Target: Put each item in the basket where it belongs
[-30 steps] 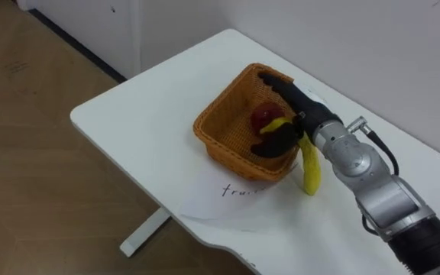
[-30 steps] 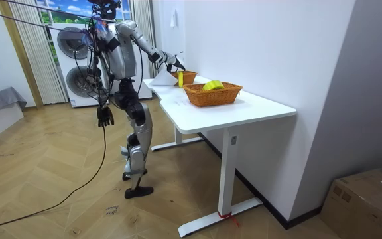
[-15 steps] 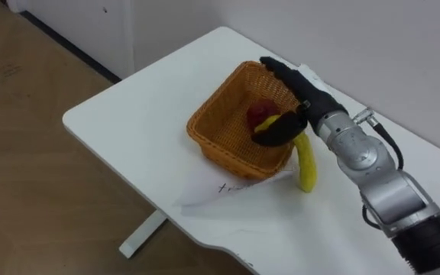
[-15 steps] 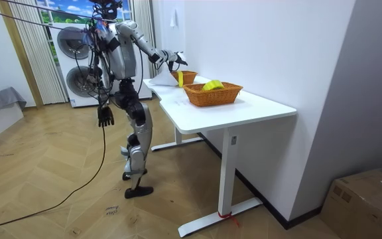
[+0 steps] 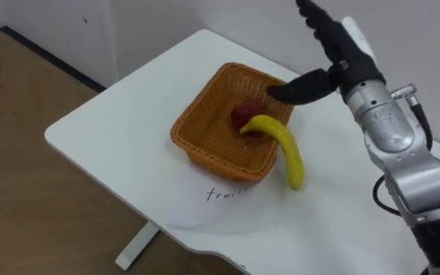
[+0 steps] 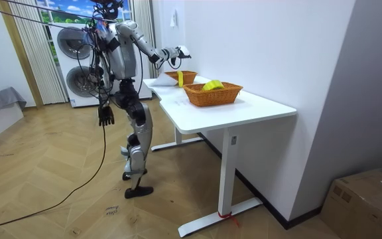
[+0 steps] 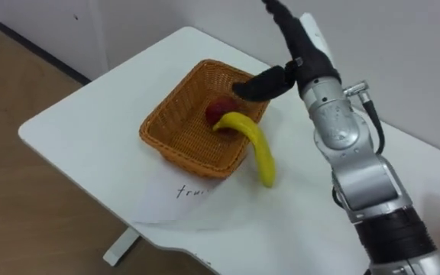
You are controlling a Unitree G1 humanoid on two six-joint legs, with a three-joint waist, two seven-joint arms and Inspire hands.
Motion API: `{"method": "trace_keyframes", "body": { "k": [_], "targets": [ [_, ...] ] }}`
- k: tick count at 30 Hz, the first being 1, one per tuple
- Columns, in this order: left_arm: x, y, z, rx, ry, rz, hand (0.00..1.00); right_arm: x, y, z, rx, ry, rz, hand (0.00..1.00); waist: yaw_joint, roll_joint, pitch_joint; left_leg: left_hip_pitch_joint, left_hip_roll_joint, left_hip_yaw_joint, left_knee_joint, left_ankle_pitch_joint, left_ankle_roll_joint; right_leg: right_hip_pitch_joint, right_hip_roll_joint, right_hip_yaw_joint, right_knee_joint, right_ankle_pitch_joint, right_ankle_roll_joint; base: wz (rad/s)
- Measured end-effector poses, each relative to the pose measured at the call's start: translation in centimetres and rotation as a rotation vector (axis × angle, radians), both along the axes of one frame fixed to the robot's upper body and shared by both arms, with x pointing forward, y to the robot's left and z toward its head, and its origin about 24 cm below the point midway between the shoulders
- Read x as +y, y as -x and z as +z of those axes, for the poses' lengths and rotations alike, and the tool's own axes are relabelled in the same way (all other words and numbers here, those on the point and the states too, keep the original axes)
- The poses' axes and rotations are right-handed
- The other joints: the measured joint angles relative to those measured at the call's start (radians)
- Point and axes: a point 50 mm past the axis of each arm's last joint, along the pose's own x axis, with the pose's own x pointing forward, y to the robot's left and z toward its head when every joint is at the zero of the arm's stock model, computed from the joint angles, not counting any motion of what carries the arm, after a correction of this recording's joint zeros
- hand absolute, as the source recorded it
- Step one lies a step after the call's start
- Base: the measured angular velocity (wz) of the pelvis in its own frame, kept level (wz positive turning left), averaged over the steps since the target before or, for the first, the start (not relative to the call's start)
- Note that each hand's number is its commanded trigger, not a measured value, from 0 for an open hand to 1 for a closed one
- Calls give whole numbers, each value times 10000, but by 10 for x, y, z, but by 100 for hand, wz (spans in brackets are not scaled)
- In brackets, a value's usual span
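A woven fruit basket [image 5: 197, 149] stands on the white table [image 5: 113, 130] with a red apple [image 5: 242, 114] inside. A yellow banana [image 5: 285, 145] lies across the basket's near right rim, one end over the apple and the other down on the table outside. My right hand [image 5: 334, 50] hovers above the basket's far right corner, open, with fingers straight, thumb pointing toward the basket and nothing in it. In the room view I stand at the table's far end with my right hand [image 6: 178, 51] raised over it. My left hand [image 6: 105, 117] hangs at my side.
A sheet of paper [image 5: 220, 202] with handwriting lies under the basket's front edge, near the table's rim. A second woven basket [image 6: 212, 93] with something yellow in it stands further along the table. A wall runs close behind the table.
My right hand has let go of the banana and lifted up and away from the basket. The banana stays draped over the rim. The eye view has shifted somewhat.
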Motion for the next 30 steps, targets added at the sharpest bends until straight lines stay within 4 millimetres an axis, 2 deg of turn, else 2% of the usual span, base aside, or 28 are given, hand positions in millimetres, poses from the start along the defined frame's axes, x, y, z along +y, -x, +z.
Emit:
{"method": "trace_keyframes", "body": {
  "k": [5, 7, 10, 16, 19, 23, 26, 28, 30],
  "targets": [
    [-1, 0, -1, -4, 11, -61, 0, -7, 2, 14, -681, -169, -412, 0, -572, 32, -22, 91, 1, 87, -46, 12, 9, 9, -5, 87, 8, 1, 6, -7],
    [-3, 0, -2, 27, 57, -23, 0, -9, 5, 27, -1235, -315, -476, 0, -728, 168, -25, 160, 24, 253, -102, 14, 12, -3, 3, 265, 10, 2, 6, -20],
    [-4, 2, -4, 95, 9, 130, 0, -15, 8, 38, -1828, -443, -663, 0, -1086, 291, -78, 200, 29, 318, -143, 22, 26, -32, 0, 363, 26, 5, 12, -10],
    [-6, 5, -4, 139, -34, 194, 0, -34, 14, 58, -2745, -869, -1475, 0, -1560, 336, -157, 397, 87, 575, -311, 35, 28, 5, 20, 596, 36, 6, 11, -13],
    [-6, 5, -4, 125, -139, 195, 0, -34, 18, 66, -3239, -989, -1637, 0, -1796, 339, -155, 550, 161, 827, -425, 34, 22, -1, 56, 803, 42, 10, 9, -20],
    [-7, 4, -4, 109, -154, 163, 0, -39, 23, 75, -3742, -1119, -1863, 0, -2140, 330, -146, 672, 181, 912, -508, 32, 20, 23, 66, 892, 48, 12, 5, -11],
    [-8, 2, -4, 7, -128, 141, 0, -55, 28, 81, -4144, -1291, -2559, 0, -2322, 313, -137, 715, 180, 992, -571, 34, 23, 5, 83, 1098, 45, 15, 9, -11],
    [-8, -1, -5, -61, -117, 108, 0, -68, 33, 75, -4112, -1361, -3189, 0, -2343, 274, -76, 913, 221, 1195, -630, 33, 22, -15, 109, 1296, 47, 15, 9, -22],
    [-9, -2, -5, -132, -103, 70, 0, -78, 38, 68, -3932, -1345, -3641, 0, -2424, 219, -52, 1023, 241, 1310, -757, 32, 21, -18, 129, 1417, 52, 15, 9, -22]
  ]
}}
